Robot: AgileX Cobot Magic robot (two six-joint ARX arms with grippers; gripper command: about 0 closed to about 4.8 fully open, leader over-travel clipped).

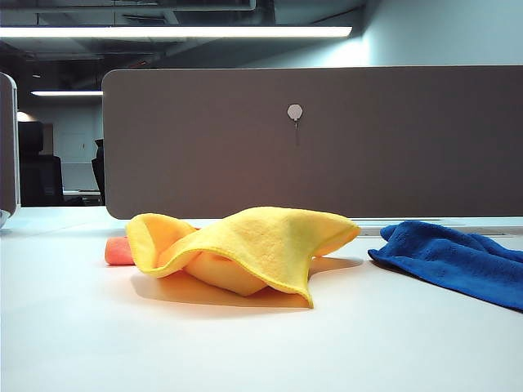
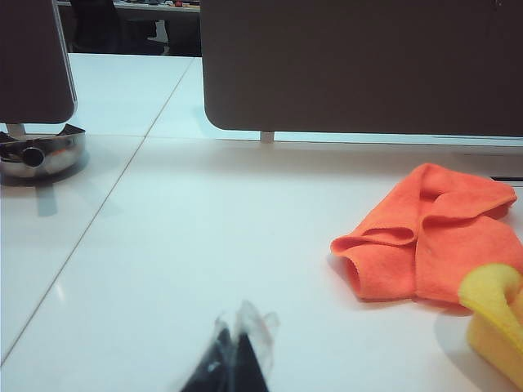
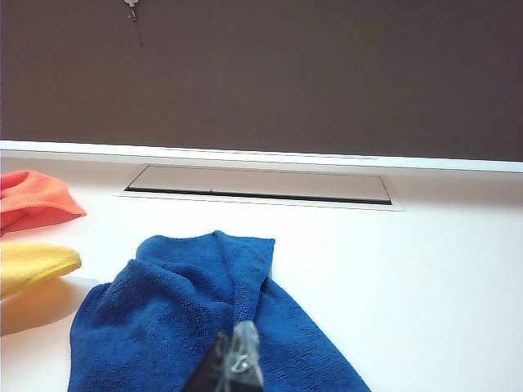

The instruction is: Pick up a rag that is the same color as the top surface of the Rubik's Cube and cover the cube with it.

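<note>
The white bench (image 1: pixel 245 343) carried everything, with a dark divider panel (image 1: pixel 327 139) standing along its far edge at twelve o'clock. The blue cloth (image 1: pixel 458 257) lay spread at three o'clock in the exterior view. The rag (image 1: pixel 245 245), bright yellow, sat tented in a raised heap at the middle of the bench; the Rubik's Cube could not be seen anywhere, and whether it sat under that heap could not be told. An orange cloth (image 2: pixel 429 233) lay crumpled just beyond the rag's nine o'clock side, touching it. The left gripper (image 2: pixel 237 355) hung over bare bench short of the orange cloth, its fingers clenched on nothing. The right gripper (image 3: pixel 235 363) hung short of the blue cloth, its fingers pressed together, empty.
</note>
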